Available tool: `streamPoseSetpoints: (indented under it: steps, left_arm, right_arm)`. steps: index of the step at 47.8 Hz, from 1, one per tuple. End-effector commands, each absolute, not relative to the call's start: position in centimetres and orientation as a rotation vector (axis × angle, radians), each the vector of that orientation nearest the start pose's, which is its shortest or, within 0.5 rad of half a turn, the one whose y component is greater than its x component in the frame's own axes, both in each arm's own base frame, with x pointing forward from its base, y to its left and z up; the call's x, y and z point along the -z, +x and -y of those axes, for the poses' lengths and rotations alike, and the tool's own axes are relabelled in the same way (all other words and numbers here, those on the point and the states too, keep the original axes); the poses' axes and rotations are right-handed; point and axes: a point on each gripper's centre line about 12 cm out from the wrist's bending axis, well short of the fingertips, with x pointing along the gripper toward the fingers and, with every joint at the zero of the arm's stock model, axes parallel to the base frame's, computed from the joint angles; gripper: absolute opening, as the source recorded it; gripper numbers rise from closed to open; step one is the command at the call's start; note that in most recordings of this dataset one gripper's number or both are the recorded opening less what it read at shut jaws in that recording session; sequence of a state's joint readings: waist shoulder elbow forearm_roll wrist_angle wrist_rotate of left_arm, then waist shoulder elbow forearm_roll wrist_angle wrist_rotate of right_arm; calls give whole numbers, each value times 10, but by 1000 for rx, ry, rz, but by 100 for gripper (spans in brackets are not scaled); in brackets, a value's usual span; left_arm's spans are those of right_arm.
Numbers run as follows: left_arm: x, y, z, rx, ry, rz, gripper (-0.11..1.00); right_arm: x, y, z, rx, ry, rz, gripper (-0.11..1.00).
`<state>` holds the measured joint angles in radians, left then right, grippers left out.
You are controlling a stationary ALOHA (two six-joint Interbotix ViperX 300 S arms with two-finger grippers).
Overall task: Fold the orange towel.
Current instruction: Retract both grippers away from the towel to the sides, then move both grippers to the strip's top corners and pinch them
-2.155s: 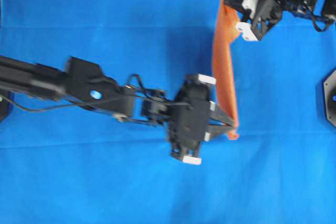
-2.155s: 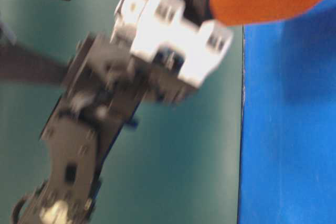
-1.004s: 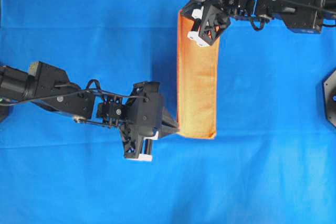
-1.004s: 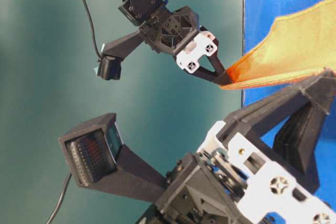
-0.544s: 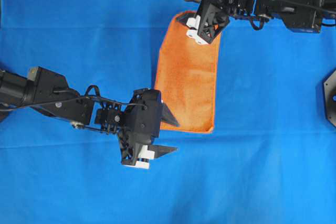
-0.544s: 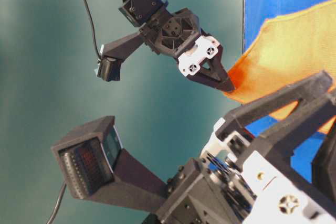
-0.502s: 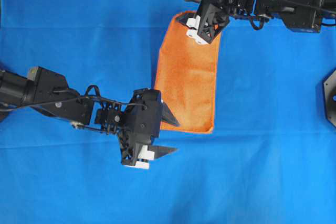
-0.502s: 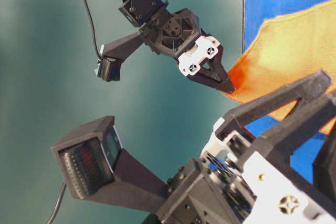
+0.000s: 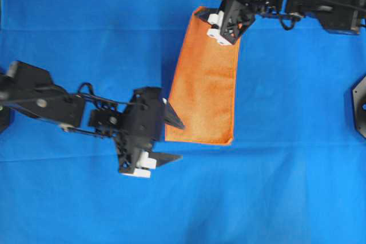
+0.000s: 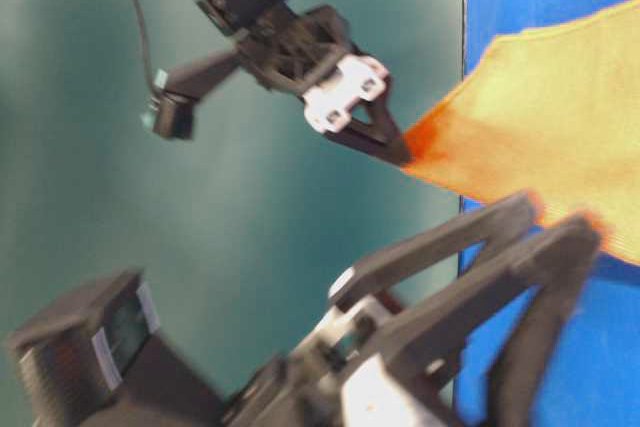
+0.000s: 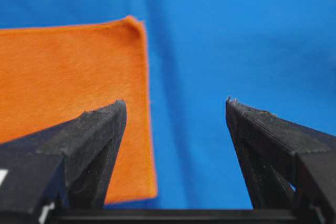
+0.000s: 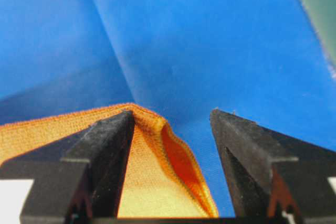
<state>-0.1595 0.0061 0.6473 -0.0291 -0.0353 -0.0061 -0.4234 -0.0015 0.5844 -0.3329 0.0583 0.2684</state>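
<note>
The orange towel [image 9: 205, 78] lies flat on the blue cloth [image 9: 86, 27], folded into a long strip, left gripper [image 9: 169, 139] by its near left corner and right gripper [image 9: 224, 29] over the far edge, both jaws spread, nothing pinched.

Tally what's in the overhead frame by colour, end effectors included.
Orange: 1, the thin orange microfibre towel, lying folded.
Blue: 1, the blue fabric table cover.
Black: 2, the left end effector and the right end effector, both open and holding nothing.
Total: 4.
</note>
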Motion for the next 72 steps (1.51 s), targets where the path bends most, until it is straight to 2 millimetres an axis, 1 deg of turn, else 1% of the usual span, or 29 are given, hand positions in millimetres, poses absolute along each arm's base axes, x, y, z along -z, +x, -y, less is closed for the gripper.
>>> streamPoseSetpoints:
  steps: [1, 5, 6, 12, 17, 20, 27, 34, 40, 59, 64, 67, 72]
  left_arm:
    - [-202, 381, 53, 127, 9, -553, 70]
    - [-208, 367, 41, 98, 0, -536, 70]
    - [-209, 361, 35, 85, -4, -532, 70]
    - [-209, 337, 13, 29, -14, -484, 70]
    - [-212, 313, -1, -10, -23, -419, 70]
    - [-213, 301, -5, -24, -25, -386, 70]
    - [-217, 277, -7, -33, -26, -334, 70]
    - [-220, 262, -7, -35, -26, -303, 70]
    - [-220, 260, -8, -39, -27, -299, 70]
    - [-220, 268, -10, -44, -29, -306, 70]
    - [-223, 275, -10, -45, -29, -289, 70]
    - [-226, 285, -13, -53, -26, -270, 70]
    - [-226, 302, -28, -98, -24, -271, 70]
  right_arm:
    - [-220, 361, 159, 397, 48, -577, 62]
    - [-228, 351, 146, 378, 40, -553, 62]
    - [-231, 348, 143, 374, 36, -548, 62]
    - [-235, 328, 123, 347, 43, -527, 62]
    - [-235, 312, 108, 324, 50, -512, 62]
    - [-234, 302, 99, 313, 63, -506, 62]
    - [-234, 283, 75, 266, 84, -485, 62]
    - [-230, 266, 61, 237, 102, -474, 62]
    - [-224, 260, 58, 235, 128, -468, 62]
    - [-224, 260, 57, 233, 132, -462, 62]
    - [-225, 261, 58, 232, 130, -456, 62]
    - [-226, 263, 59, 232, 128, -450, 62]
    - [-228, 266, 67, 252, 126, -435, 62]
